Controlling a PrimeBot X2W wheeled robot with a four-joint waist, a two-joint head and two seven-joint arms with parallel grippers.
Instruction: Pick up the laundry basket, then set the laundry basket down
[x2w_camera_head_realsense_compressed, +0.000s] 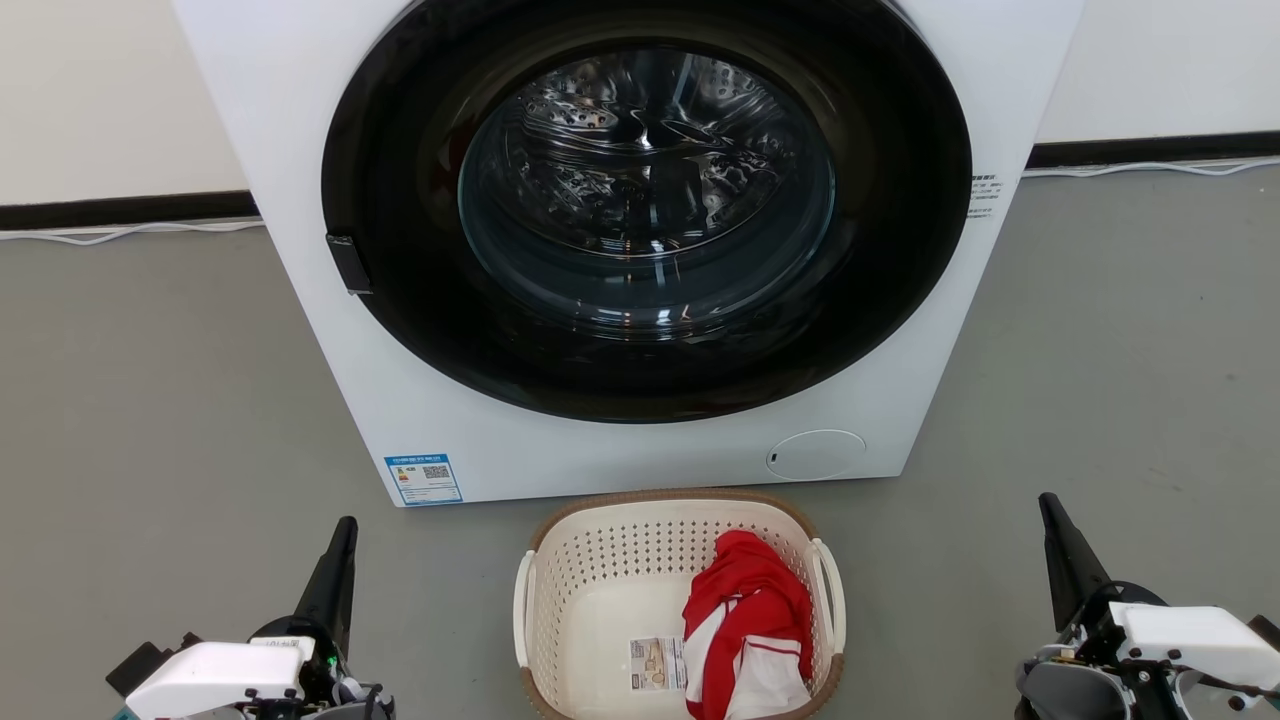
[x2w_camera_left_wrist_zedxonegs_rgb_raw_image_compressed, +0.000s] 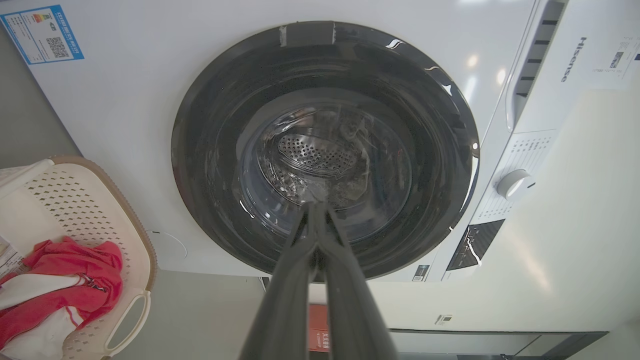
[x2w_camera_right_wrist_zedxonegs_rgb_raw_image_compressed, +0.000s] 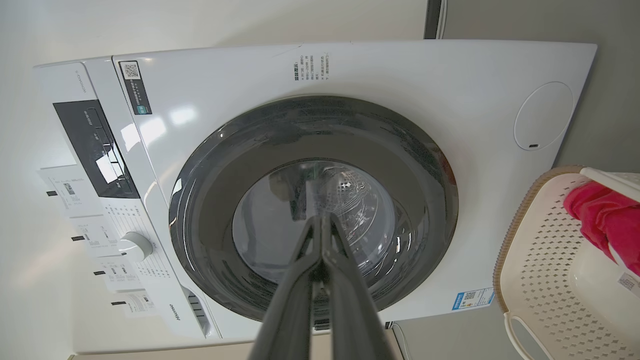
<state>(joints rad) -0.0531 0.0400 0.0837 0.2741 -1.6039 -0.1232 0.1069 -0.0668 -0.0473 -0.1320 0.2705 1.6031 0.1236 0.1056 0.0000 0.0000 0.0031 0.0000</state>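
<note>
The laundry basket (x2w_camera_head_realsense_compressed: 600, 590) stands on the grey floor just in front of the washing machine, cream-white and perforated with a brown rim and white loop handles on both sides. A red and white garment (x2w_camera_head_realsense_compressed: 748, 620) and a paper label (x2w_camera_head_realsense_compressed: 655, 663) lie inside it. My left gripper (x2w_camera_head_realsense_compressed: 345, 527) is at the lower left, shut and empty, well to the left of the basket. My right gripper (x2w_camera_head_realsense_compressed: 1047, 502) is at the lower right, shut and empty, well to its right. The basket (x2w_camera_left_wrist_zedxonegs_rgb_raw_image_compressed: 75, 200) sits at the left edge of the left wrist view, and the basket (x2w_camera_right_wrist_zedxonegs_rgb_raw_image_compressed: 545, 260) at the right edge of the right wrist view.
A white front-loading washing machine (x2w_camera_head_realsense_compressed: 440, 420) with a closed dark round door (x2w_camera_head_realsense_compressed: 645, 200) stands right behind the basket. Grey floor (x2w_camera_head_realsense_compressed: 150, 400) stretches on both sides. A white cable (x2w_camera_head_realsense_compressed: 120, 235) runs along the wall's dark skirting.
</note>
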